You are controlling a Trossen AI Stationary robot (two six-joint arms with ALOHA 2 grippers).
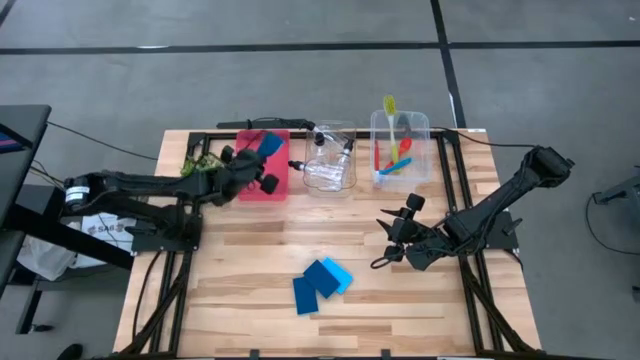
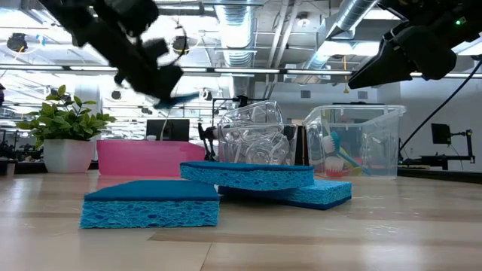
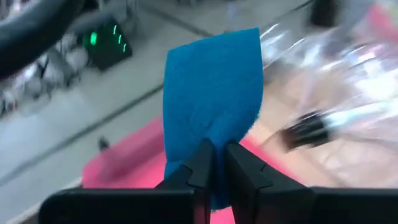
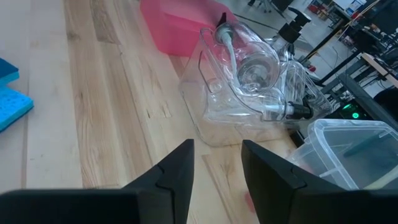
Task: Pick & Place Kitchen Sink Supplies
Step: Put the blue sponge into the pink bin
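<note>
- Three blue sponges (image 2: 151, 203) lie nearest the low camera, loosely stacked on the wooden desk (image 1: 250, 260) toward its front middle; two overlap, one sits just beside them.
- Fourth blue sponge (image 3: 211, 106): pinched at one edge by the left tool (image 3: 216, 165), fingers clamped together on it, raised above the red tray (image 1: 264, 180).
- Red tray: at the desk's back, left of centre.
- Clear bin (image 1: 331, 158): just right of the tray, holding clear black-capped bottles (image 4: 258, 68).
- Second clear bin (image 1: 401, 150): further right, holding brushes (image 1: 392, 125) in yellow-green, red and blue, standing upright or leaning.
- Right tool (image 4: 216, 163): fingers apart, holding nothing, hovering over bare desk right of centre.
- Leafy plant (image 2: 64, 120): white pot, back left edge.
</note>
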